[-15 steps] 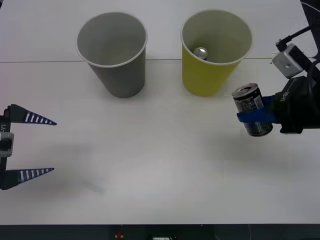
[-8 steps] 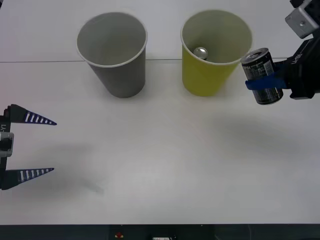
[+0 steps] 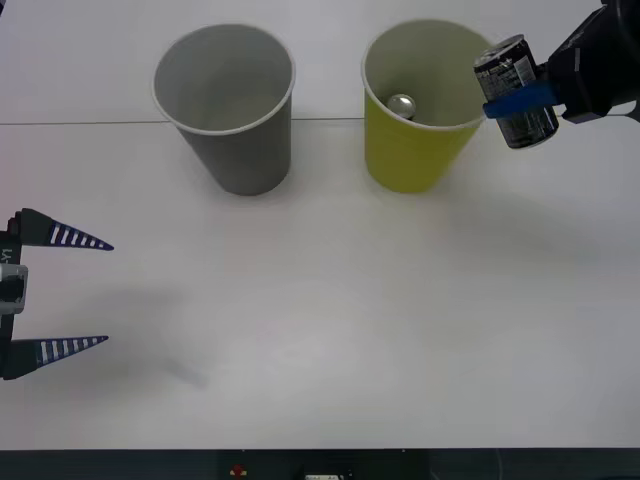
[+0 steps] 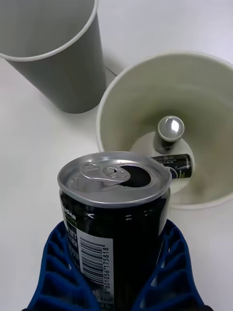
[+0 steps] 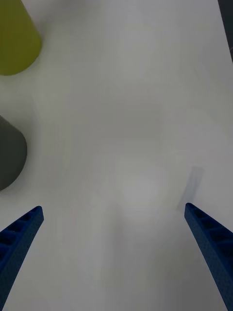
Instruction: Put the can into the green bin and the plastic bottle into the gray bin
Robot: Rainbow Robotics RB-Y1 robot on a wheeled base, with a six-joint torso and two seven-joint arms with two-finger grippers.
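Note:
My right gripper (image 3: pixel 517 101) is shut on a dark can (image 3: pixel 514 88) with a silver top, held upright in the air at the right edge of the green bin's rim (image 3: pixel 480 112). In the right wrist view the can (image 4: pixel 116 204) sits between the blue fingers (image 4: pixel 58 272), just short of the green bin (image 4: pixel 194 82). Two other small cans lie inside that bin, one upright (image 4: pixel 168 134) and one on its side (image 4: pixel 175 165). The gray bin (image 3: pixel 240 150) stands left of it. My left gripper (image 3: pixel 107 293) is open at the table's left edge. The plastic bottle is out of view.
The white table (image 3: pixel 330 320) spreads bare in front of both bins. A seam (image 3: pixel 80 123) crosses the table behind the bins. The left wrist view shows the gray bin (image 5: pixel 9 155) and green bin (image 5: pixel 17 39) beyond the open left gripper (image 5: pixel 112 208).
My right gripper has carried the can up off the table's right side, away from me and slightly left, to the green bin's rim. The left arm has stayed still.

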